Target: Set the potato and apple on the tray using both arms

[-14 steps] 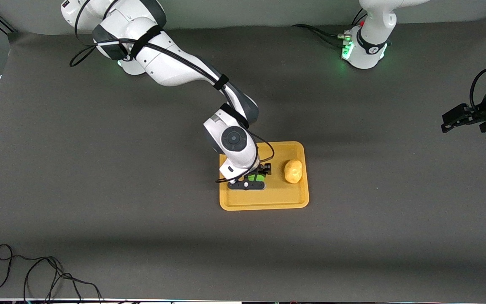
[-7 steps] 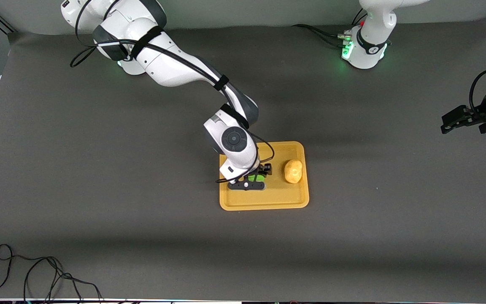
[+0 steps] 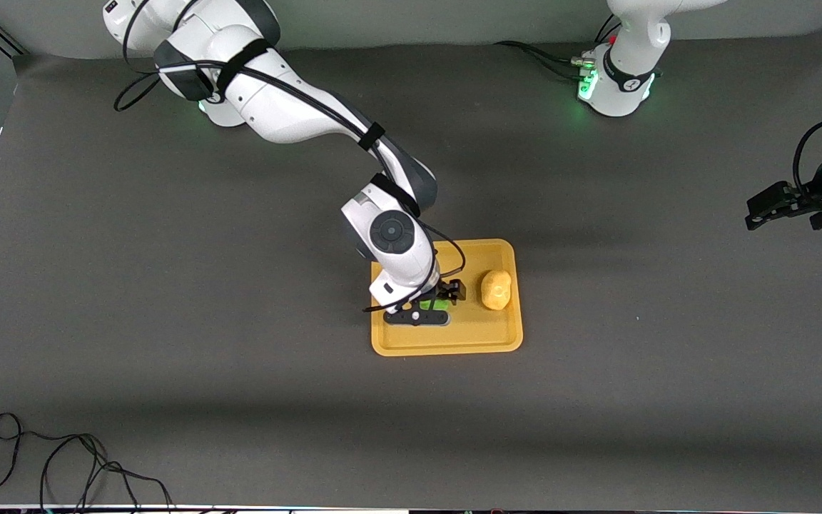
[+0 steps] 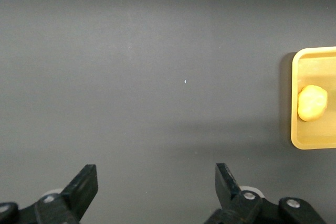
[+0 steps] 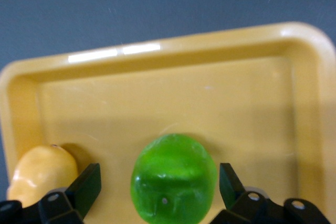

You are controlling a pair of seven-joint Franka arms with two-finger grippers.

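Note:
The yellow-orange tray [image 3: 447,343] lies mid-table. The yellow-tan potato [image 3: 496,289] rests on it at the end toward the left arm. The green apple [image 3: 434,305] rests on the tray floor beside the potato. My right gripper [image 3: 438,300] is low over the apple and open. In the right wrist view its fingers [image 5: 86,184] stand either side of the apple [image 5: 173,179] with gaps, and the potato [image 5: 42,174] and tray [image 5: 184,93] show. My left gripper [image 3: 750,213] is open and empty over bare table at the left arm's end, waiting.
The table is a dark grey mat. A black cable [image 3: 61,457] lies loose at the corner nearest the front camera, at the right arm's end. The left wrist view shows the left gripper [image 4: 155,174], the potato [image 4: 312,103] and the tray's end [image 4: 320,72].
My right gripper's fingers have spread slightly off the apple, which stays on the tray. The right wrist has shifted a little. The left gripper has hardly moved.

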